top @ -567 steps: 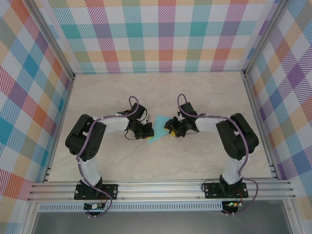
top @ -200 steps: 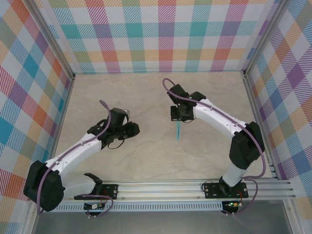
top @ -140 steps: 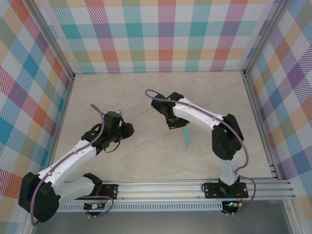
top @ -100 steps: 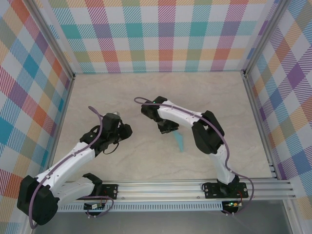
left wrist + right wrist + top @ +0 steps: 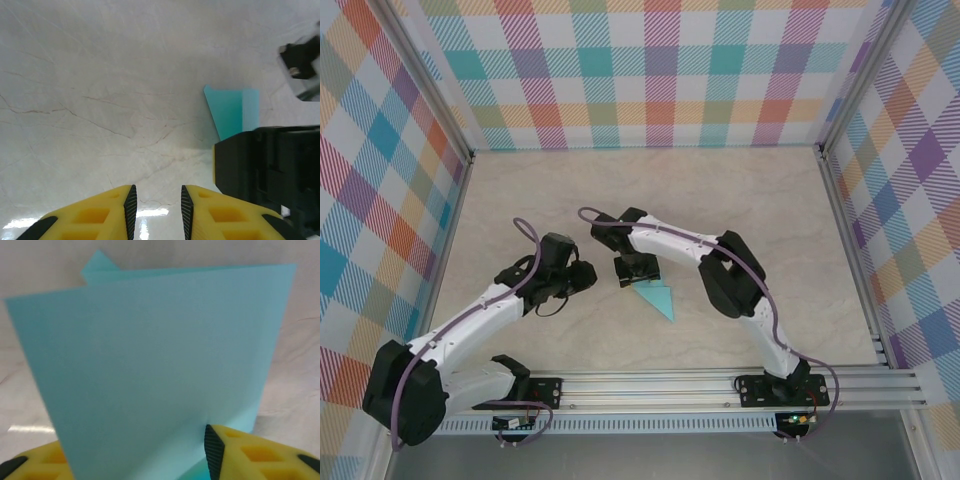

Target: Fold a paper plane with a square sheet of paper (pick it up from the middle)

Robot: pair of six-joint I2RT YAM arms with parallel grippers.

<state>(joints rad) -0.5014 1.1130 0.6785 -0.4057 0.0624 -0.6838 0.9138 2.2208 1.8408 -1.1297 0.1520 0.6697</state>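
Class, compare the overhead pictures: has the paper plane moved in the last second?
Yes: the paper plane shifted left and nearer the front rail.

No legible text, label or number on anything.

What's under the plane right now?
The plane seems to rest on the table. Its wide end runs under the right gripper, so anything beneath that end is hidden.

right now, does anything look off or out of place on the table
Nothing torn or spilled. The paper plane lies beside the right gripper, but one flap stands up tilted between its open fingers instead of lying flat.
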